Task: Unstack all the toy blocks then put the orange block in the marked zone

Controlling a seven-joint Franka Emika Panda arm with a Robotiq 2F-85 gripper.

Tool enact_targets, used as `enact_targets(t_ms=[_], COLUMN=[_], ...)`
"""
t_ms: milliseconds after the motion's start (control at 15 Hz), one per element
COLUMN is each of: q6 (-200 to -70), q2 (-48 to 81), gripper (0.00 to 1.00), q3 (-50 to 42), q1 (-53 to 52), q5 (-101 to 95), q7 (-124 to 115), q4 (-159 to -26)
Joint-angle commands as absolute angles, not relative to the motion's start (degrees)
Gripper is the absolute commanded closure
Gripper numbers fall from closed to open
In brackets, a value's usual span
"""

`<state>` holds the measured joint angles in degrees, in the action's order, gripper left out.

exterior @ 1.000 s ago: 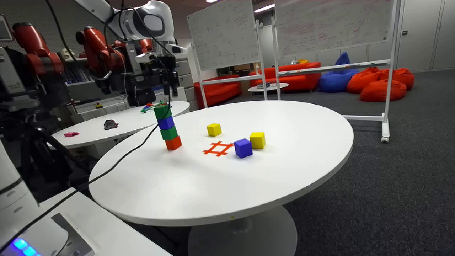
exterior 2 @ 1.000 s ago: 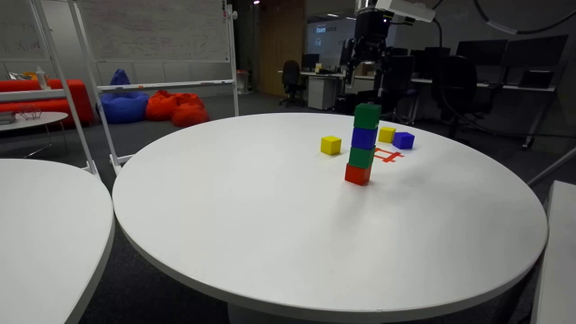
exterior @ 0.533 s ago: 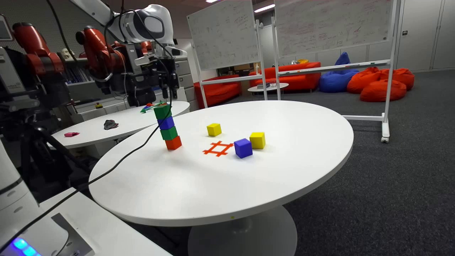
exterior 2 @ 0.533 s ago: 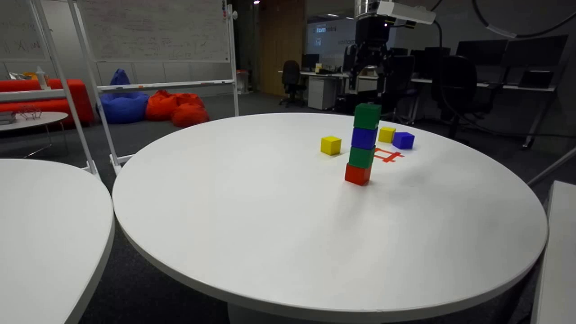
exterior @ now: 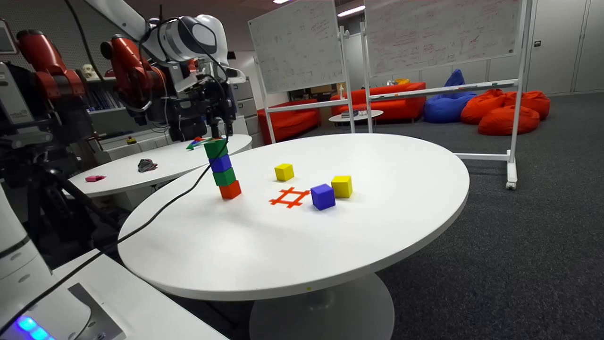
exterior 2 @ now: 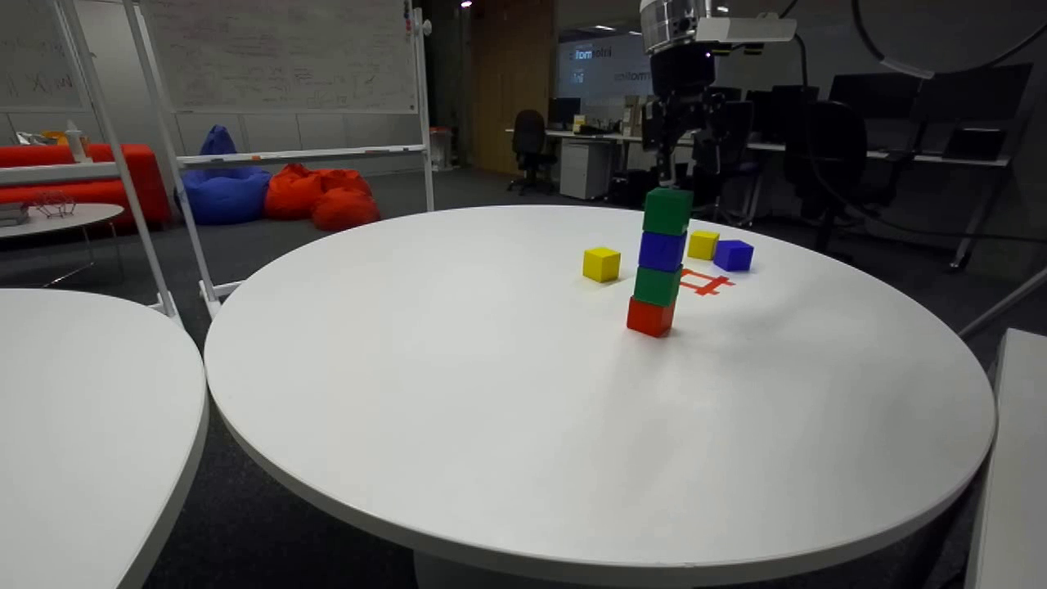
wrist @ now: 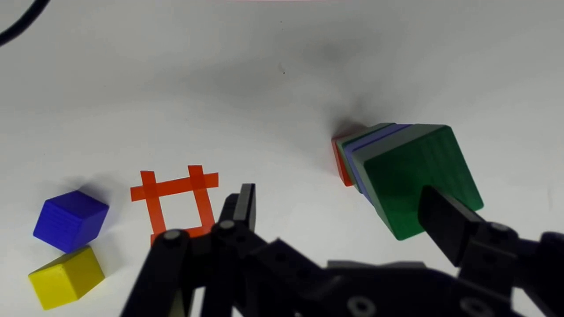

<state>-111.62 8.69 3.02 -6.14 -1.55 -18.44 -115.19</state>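
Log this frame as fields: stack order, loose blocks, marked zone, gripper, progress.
Stack, bottom up: orange-red cube, green cube, blue cube, upper green cube
Loose blocks: lone yellow cube; second yellow cube beside second blue cube
Marked zone: flat red-orange crossed lines, between stack and second blue cube
Gripper: black, open, holding nothing, near stack top
Progress: four blocks stacked; orange-red cube outside zone

The upper green block (wrist: 412,169) looks like matt, grained wood, the tabletop (exterior 2: 458,409) smooth, faintly glossy.
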Motion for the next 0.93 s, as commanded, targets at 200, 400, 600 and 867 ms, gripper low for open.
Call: enact_targets(t_ms=[200, 400, 600, 867], q6=[-111.50, -112.36, -111.76, -108.99], q2=[8.70, 8.39, 8.60, 9.83], gripper=[0.00, 0.00, 0.00, 0.00], q3=[3.13, 3.33, 3.75, 3.66], q1=[-6.02, -6.06, -6.81, -7.52], q5=[-1.59, -0.65, -2.34, -5.20], q7=[-18.43, -18.44, -19.44, -19.55], q4=[-115.04, -115.43, -115.44, -114.29])
